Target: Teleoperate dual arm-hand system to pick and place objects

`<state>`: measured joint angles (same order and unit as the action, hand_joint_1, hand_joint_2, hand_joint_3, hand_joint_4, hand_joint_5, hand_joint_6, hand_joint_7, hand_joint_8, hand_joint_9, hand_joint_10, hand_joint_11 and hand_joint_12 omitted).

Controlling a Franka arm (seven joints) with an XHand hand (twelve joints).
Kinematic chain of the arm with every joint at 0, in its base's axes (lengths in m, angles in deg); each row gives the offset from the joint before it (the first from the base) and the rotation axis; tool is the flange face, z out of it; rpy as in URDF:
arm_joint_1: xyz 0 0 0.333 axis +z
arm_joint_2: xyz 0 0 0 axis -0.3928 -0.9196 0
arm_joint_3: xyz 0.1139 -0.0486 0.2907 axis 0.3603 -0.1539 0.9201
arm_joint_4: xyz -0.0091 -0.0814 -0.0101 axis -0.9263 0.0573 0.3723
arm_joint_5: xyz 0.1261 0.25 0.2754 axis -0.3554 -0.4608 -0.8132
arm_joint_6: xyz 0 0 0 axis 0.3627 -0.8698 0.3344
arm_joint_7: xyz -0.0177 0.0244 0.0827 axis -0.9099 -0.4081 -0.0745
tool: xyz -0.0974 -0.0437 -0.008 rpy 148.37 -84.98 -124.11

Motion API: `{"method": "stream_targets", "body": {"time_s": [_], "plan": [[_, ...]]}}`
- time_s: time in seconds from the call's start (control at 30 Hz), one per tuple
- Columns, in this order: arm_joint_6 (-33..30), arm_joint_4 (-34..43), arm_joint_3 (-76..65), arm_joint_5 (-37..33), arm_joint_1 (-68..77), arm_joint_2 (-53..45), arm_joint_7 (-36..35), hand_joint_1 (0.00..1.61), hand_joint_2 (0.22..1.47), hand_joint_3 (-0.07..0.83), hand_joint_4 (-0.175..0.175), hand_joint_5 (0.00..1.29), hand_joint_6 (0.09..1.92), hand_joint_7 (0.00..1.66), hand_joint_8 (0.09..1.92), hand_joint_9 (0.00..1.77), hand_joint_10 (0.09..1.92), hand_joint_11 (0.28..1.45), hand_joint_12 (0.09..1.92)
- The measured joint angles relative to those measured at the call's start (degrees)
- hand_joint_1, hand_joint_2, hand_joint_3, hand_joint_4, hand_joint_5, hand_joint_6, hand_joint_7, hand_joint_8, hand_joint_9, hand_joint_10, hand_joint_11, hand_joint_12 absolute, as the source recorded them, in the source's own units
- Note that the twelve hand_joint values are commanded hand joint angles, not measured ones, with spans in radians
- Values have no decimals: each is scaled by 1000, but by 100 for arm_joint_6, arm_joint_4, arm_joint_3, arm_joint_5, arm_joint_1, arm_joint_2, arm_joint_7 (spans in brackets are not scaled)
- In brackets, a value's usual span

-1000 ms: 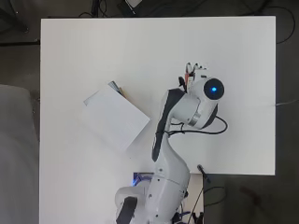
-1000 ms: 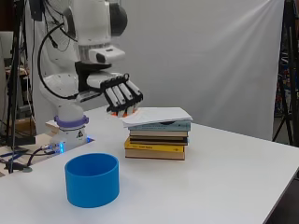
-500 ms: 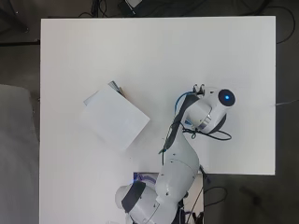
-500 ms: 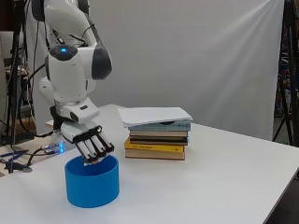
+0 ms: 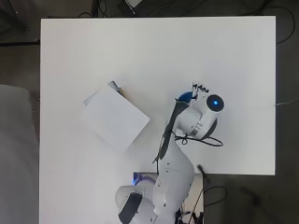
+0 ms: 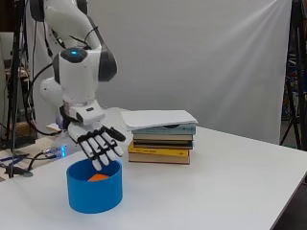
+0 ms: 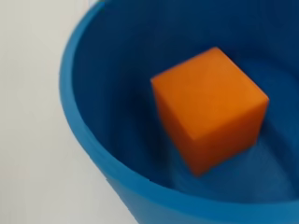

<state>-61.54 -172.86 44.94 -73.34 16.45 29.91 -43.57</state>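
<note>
orange cube (image 7: 210, 107) in blue bowl (image 6: 94, 192), hand (image 6: 98, 143) spread above

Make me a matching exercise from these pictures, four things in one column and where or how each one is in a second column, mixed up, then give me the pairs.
Things
1. orange cube
2. blue container
3. stack of books
4. hand

Place or state
A. open, fingers straight, above the container's rim
B. lying inside the container
C. on the table with white sheets on top
D. standing upright on the table nearest the side camera

Pairs: 1-B, 2-D, 3-C, 4-A
</note>
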Motion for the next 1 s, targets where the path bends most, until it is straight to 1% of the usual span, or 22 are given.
{"method": "stream_targets", "body": {"time_s": [0.07, 0.2, 0.33, 0.5, 0.6, 0.73, 0.9, 1.0], "plan": [[41, -63, 81, -26, -26, 316, -12, 207, 942, 1, 60, 191, 87, 227, 87, 310, 87, 409, 87], [307, -82, 321, -19, -87, 1063, 69, 234, 951, 2, 68, 215, 87, 246, 87, 333, 87, 418, 87], [640, -53, 647, 32, -140, 1924, 168, 248, 969, 4, 70, 243, 87, 284, 87, 407, 87, 449, 87], [1138, 229, 1294, 206, -145, 2725, 422, 250, 983, 7, 78, 260, 87, 287, 87, 423, 87, 459, 87], [1339, 511, 1482, 181, -120, 2837, 456, 268, 990, 7, 79, 267, 87, 280, 87, 414, 87, 456, 87], [1624, 665, 1699, 121, -80, 2899, 623, 314, 1005, 9, 72, 263, 87, 280, 87, 414, 87, 450, 87], [1896, 827, 2004, -45, -41, 2936, 893, 348, 1019, 8, 43, 231, 87, 267, 87, 394, 87, 429, 87], [1954, 909, 2022, -43, -29, 2888, 968, 378, 1030, 6, 31, 269, 87, 308, 87, 411, 87, 420, 87]]}}
